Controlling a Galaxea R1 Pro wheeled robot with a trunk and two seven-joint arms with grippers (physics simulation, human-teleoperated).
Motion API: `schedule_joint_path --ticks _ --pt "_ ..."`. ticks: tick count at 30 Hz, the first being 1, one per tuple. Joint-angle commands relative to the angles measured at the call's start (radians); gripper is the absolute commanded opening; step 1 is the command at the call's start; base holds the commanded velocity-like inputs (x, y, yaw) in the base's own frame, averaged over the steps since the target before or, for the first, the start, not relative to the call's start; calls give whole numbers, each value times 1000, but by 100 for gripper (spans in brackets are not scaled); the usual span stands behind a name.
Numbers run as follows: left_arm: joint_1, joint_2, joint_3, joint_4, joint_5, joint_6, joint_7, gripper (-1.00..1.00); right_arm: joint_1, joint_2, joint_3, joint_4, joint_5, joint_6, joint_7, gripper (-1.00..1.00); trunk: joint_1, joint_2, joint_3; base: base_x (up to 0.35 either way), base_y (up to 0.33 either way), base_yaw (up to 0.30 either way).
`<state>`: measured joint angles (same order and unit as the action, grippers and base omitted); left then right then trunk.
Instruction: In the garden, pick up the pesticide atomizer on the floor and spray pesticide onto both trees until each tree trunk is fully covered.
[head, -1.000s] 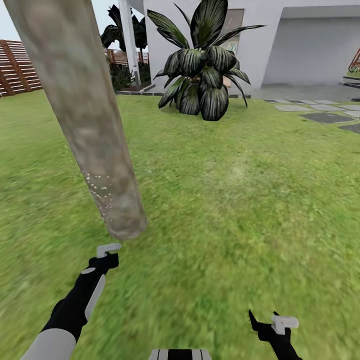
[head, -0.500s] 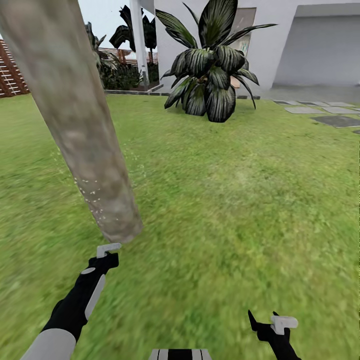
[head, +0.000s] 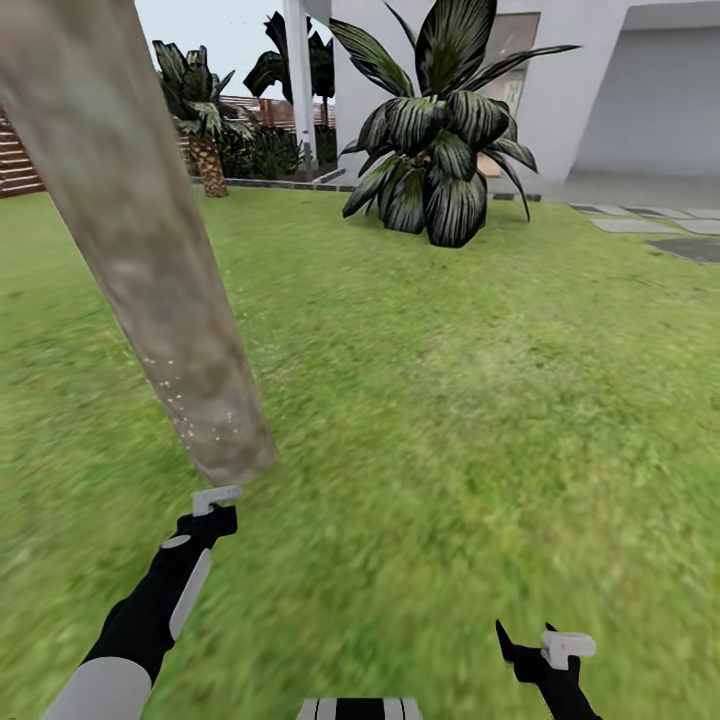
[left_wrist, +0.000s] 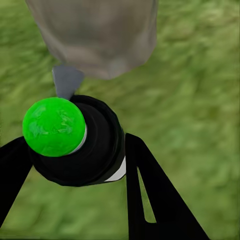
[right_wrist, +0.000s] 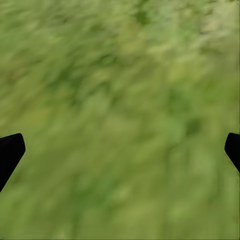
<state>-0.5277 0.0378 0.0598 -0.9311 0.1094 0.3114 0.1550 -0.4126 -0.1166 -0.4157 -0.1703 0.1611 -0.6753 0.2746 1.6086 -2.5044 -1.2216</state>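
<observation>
Green lawn (head: 480, 400) runs back to a white house (head: 600, 90), with a thick mottled tree trunk (head: 150, 260) leaning at the left. Just below the trunk's base, the left tool (left_wrist: 75, 150) is closed around the pesticide atomizer (left_wrist: 54, 126), its nozzle aimed at the bark. Well right of the trunk, the right tool (right_wrist: 120, 147) hangs wide open over grass, holding nothing.

No text, label, brand, number or sign can be read in any of the views. The white house (head: 600, 90) carries a framed panel (head: 512, 60) on its wall behind the big dark-leaved plant (head: 440, 150), but whatever is on it is too blurred to make out.
</observation>
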Motion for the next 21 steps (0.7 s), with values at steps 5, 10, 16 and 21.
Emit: schedule_joint_path --ticks 5,10,16,21 --pt "0 0 0 0 0 0 0 -100 0 0 0 0 0 0 0 100 0 0 0 144 -269 276" --pt "0 -1 0 0 0 0 0 -100 0 0 0 0 0 0 0 100 0 0 0 134 -269 277" --pt "0 -1 0 0 0 0 0 -100 0 0 0 0 0 -1 0 100 0 0 0 62 -270 96" --pt "0 0 0 0 0 0 0 -100 0 0 0 0 0 0 0 100 0 0 0 1 -273 106"
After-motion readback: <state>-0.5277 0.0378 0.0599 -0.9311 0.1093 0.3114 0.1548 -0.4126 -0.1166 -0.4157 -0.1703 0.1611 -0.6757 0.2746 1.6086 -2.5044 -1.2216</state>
